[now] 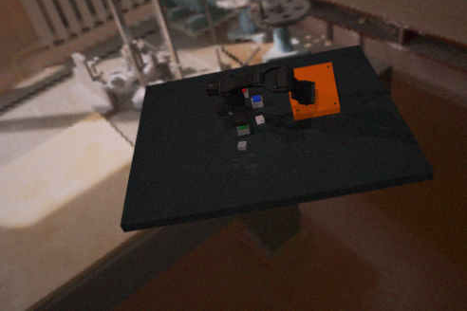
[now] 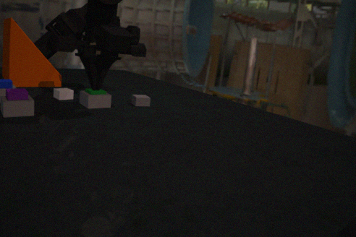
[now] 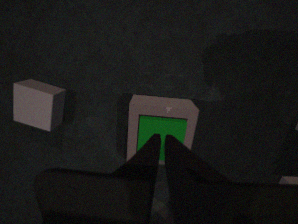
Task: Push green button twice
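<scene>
The green button point(image 1: 243, 127) point(image 2: 97, 92) point(image 3: 150, 127) sits in a square pale grey housing. Its cap is pushed down, almost level with the housing's top. My gripper point(image 2: 96, 88) point(image 3: 162, 140) is shut with nothing held, pointing down, its fingertips on the green cap. In the top view, the fingertips are hard to make out against the dark table.
A pale block point(image 1: 242, 146) point(image 2: 140, 100) point(image 3: 32, 106) lies on one side of the green button, a whiter block point(image 1: 260, 119) point(image 2: 64, 94) on the other. Beyond are blue point(image 1: 256, 99) point(image 2: 5, 84), red point(image 1: 244, 90) and purple point(image 2: 17, 94) buttons. An orange wedge point(image 1: 327, 83) point(image 2: 22, 63) stands farther back.
</scene>
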